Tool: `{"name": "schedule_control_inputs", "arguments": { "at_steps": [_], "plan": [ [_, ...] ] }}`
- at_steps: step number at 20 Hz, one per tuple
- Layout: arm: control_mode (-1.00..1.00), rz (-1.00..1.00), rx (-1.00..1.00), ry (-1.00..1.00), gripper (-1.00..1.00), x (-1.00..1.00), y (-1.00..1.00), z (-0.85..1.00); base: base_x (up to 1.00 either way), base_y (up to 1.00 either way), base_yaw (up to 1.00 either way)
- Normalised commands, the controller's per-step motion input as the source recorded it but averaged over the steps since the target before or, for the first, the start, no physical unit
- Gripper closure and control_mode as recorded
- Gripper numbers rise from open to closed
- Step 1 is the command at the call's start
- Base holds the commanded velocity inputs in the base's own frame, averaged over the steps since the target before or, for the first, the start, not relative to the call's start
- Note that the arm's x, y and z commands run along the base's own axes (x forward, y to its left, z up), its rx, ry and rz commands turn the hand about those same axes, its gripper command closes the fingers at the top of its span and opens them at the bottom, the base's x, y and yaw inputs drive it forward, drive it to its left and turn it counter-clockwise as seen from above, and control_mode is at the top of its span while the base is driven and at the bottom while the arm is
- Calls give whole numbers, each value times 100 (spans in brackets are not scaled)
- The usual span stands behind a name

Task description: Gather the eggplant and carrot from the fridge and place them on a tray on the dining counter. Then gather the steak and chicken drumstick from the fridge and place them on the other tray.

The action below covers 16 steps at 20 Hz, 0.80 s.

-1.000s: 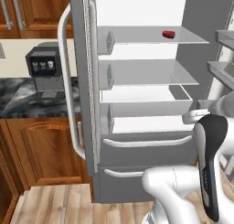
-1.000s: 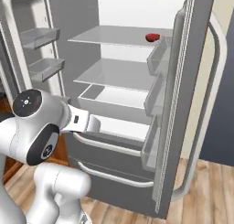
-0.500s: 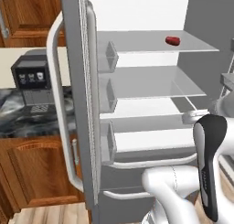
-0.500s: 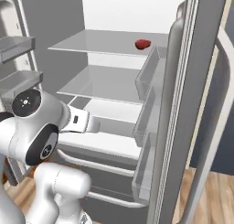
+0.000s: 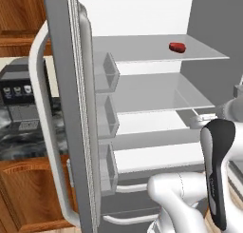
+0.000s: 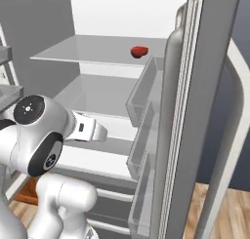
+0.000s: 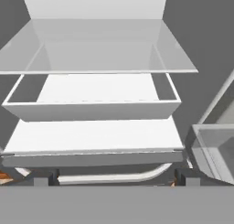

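Both base views now sit much closer to the fridge (image 5: 71, 108) than a second ago; the whole picture has shifted, so the base has driven forward and the shelves themselves have not moved. The coffee machine (image 5: 19, 103) on the side counter has slid toward the left edge of the left base view for the same reason.

The fridge stands with both doors swung open. A small red item, probably the steak (image 5: 177, 47), lies on the top glass shelf (image 5: 142, 49), toward its right and rear. The shelves below it appear bare. Eggplant, carrot and drumstick cannot be identified here.

The gripper (image 7: 114, 182) has its jaws spread wide and holds nothing. In the hand view it faces the lower shelves and a white drawer (image 7: 91, 106); the white handle (image 7: 109, 176) on the grey drawer front below lies well beyond the fingertips.

Judged step: search the fridge and approach a first item. Recommended procedure:
1. Raise the hand clear of the shelf edges before reaching in.
2. Keep the jaws wide until they straddle the item.
3. Avoid the door bins (image 6: 141, 106) on the right door.

The red item lies well above the hand, two shelves up.
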Motion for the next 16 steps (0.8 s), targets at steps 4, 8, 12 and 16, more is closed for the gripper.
{"name": "schedule_control_inputs", "arguments": {
  "at_steps": [4, 8, 12, 16],
  "plan": [
    [100, 0, 0, 0, -100, 0, 0, 0, 37, -14, -11],
    [100, 0, 0, 0, -100, 0, 0, 0, 73, 0, -5],
    [100, 0, 0, 0, -100, 0, 0, 0, 83, 0, 0],
    [-100, 0, 0, -5, -100, 35, -3, 48, 17, 0, 0]
  ]
}}
